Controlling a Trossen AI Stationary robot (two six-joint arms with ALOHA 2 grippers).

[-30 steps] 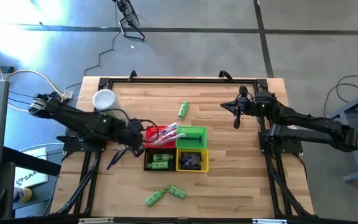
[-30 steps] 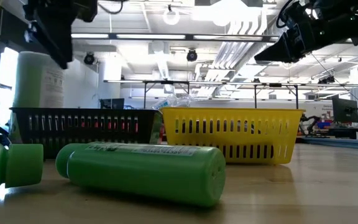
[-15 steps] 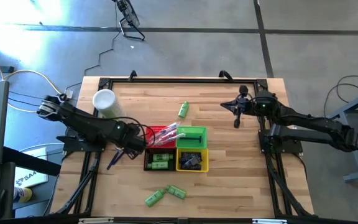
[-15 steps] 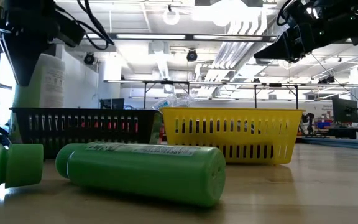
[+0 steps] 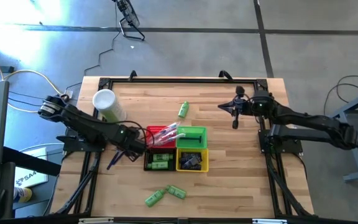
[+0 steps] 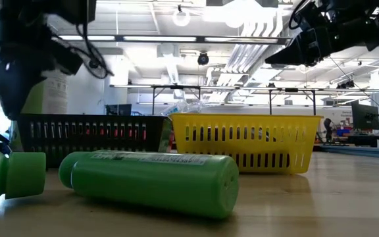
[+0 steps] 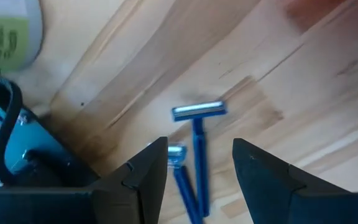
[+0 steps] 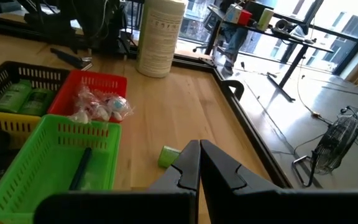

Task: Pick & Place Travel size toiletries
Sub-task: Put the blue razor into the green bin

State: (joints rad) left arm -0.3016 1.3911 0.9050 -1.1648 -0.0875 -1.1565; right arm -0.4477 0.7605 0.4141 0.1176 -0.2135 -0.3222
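Our left gripper (image 7: 194,171), jaws parted and empty, hovers over two blue razors (image 7: 194,155), so we judge the next move is to descend and close; right gripper (image 8: 194,165) waits shut.

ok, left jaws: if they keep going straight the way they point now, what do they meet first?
Most likely the two blue razors lying on the bare table: the left wrist view shows them between the open left gripper jaws. How far off they are is unclear.
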